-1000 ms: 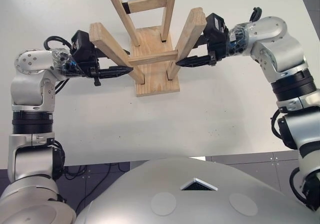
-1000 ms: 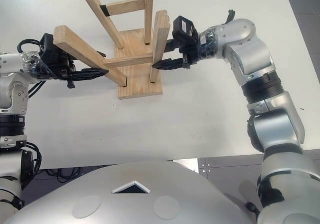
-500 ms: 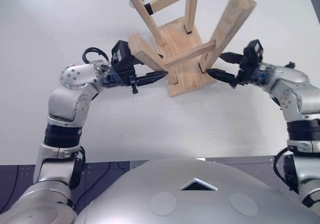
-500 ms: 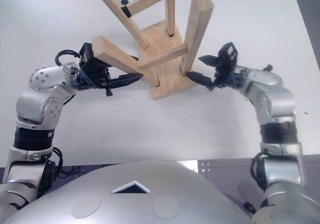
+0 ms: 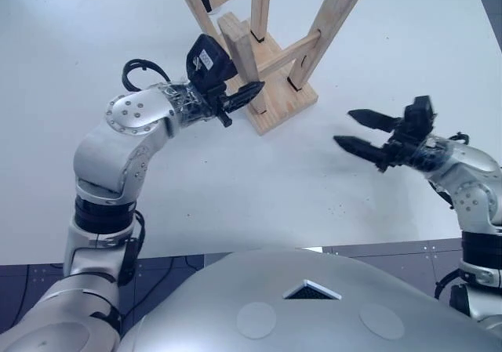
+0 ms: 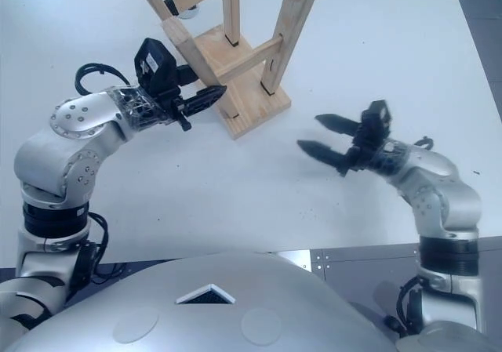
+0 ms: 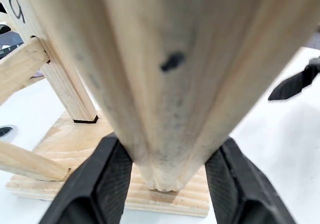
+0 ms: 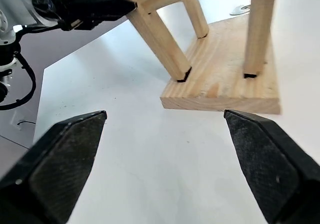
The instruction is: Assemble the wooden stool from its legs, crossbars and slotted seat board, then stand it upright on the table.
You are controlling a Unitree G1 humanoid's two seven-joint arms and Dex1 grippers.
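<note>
upside-down stool (image 5: 286, 52) resting on its seat board (image 5: 302, 99) on the white table (image 5: 235, 187), legs sticking up, left gripper (image 5: 249, 95) clamped snug on the nearest leg (image 5: 238, 46) low down, right gripper (image 5: 343, 128) spread wide, holding nothing, hovering over the table, apart from the stool

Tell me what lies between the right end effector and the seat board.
Bare white table separates the right end effector from the seat board, clearest in the right wrist view.
</note>
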